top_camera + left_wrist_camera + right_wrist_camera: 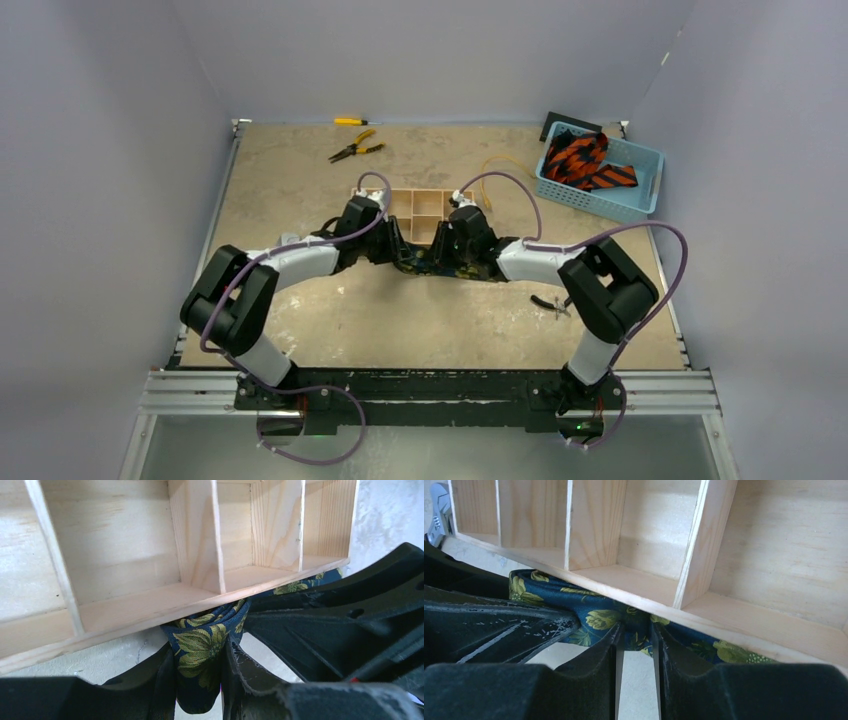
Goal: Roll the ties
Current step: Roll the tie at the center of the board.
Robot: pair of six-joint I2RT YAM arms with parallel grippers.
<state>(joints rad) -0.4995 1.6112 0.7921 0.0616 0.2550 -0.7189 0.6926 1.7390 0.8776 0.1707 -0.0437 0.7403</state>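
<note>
Scuffed tan bench (400,320), navy tie (599,617) bunched right by the wooden tray (428,204), left jaws clamped on it, right jaws parted. Rolling looks well under way, and orange ties (580,160) sit in the blue basket (640,172).

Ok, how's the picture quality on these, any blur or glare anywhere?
Top view: even, soft light, no glare, but the tie is small and dark. Left wrist view: tie sharp, tray bright, left pincer near the lens dark and soft. Right wrist view: same, right pincer nearly black.
</note>
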